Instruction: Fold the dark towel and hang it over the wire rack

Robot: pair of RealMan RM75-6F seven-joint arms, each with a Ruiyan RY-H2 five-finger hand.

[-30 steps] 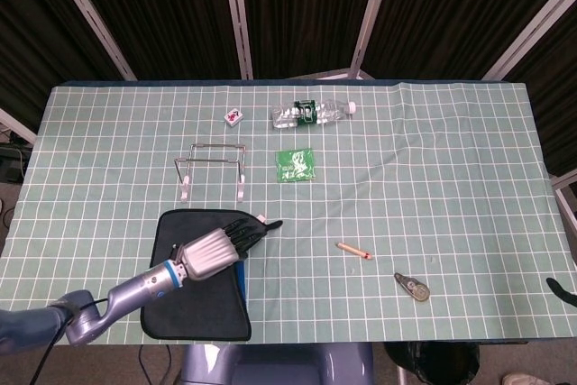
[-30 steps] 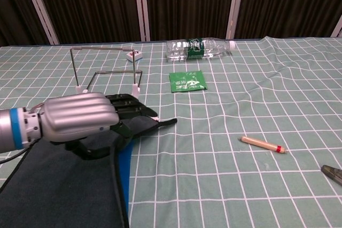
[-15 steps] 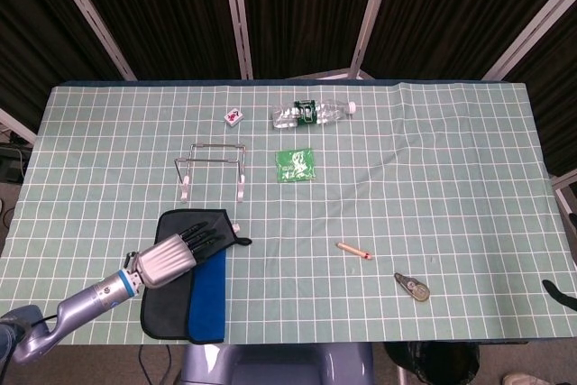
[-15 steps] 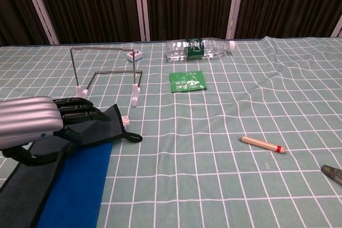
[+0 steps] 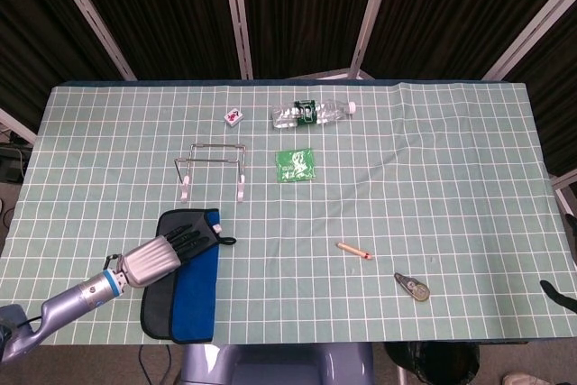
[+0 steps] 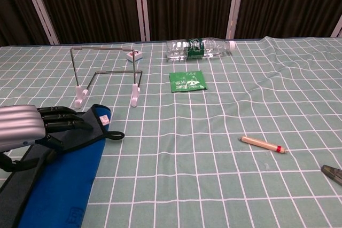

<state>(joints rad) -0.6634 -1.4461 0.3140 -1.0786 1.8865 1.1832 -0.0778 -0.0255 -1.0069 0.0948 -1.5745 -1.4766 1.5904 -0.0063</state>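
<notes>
The dark towel [image 5: 155,313] [image 6: 77,132] lies at the front left of the table, folded lengthwise, with its blue inner side [image 5: 196,290] [image 6: 59,185] facing up. A white tag and a small loop stick out at its far corner. My left hand [image 5: 162,255] [image 6: 26,129] grips the towel near its far right corner, fingers over the dark fabric. The wire rack [image 5: 242,173] [image 6: 133,99] stands upright just beyond the towel, apart from it. Of my right hand only a dark sliver [image 5: 559,291] shows at the right edge of the head view.
Behind the rack lie a small white box [image 5: 233,116] [image 6: 133,54] and a plastic bottle [image 5: 311,113] [image 6: 197,48], and to its right a green packet [image 5: 295,165] [image 6: 187,80]. A wooden stick [image 5: 354,250] [image 6: 262,144] and a tape dispenser [image 5: 412,287] [image 6: 332,174] lie front right.
My left hand has pulled back to the left with the towel's edge, turning the right part over. The towel is now narrower, with its blue side up.
</notes>
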